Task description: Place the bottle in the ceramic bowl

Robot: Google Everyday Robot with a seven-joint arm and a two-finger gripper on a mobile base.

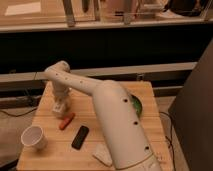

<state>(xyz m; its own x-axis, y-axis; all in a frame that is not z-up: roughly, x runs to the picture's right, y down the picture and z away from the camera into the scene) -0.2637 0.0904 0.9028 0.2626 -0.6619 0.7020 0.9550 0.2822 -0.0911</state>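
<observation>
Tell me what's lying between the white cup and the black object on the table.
Only bare table; the gripper sits farther back, shut on the bottle.

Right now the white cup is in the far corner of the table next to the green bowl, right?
Not quite. The camera view shows the white cup at the near left corner of the table, far from the green bowl on the right side. The end effector is down at the bottle, far left.

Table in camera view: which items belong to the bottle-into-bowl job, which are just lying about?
Job:
- bottle, far left of table
- ceramic bowl, green, mostly hidden behind the arm
- end effector, down at the bottle, shut on it

Lying about:
- white cup
- orange carrot piece
- black slab
- pale flat item
</observation>
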